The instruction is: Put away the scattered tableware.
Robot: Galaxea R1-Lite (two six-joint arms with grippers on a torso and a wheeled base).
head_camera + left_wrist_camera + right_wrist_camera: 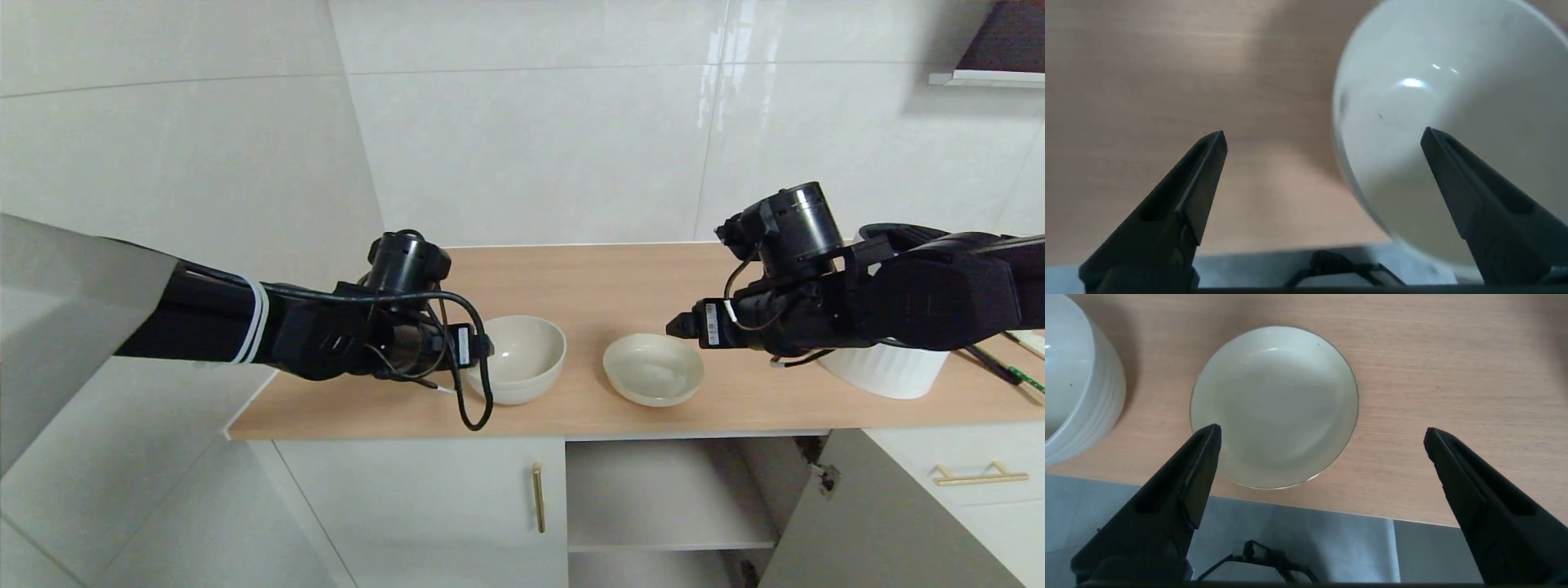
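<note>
Fingers [1192, 196] spread, left gripper [1324, 135] by deep bowl [522, 351], right gripper [1323, 431] by shallow bowl [653, 367] near counter edge [571, 420].

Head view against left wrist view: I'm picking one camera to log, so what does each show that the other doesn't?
Head view adds: the shallow dish, the white ribbed container under the right arm, the right end effector, and the open cupboard below. Left wrist view adds: the left end effector with fingers spread wide, one over bare wood, one over the deep bowl. Shared: that deep bowl and the wooden counter.
</note>
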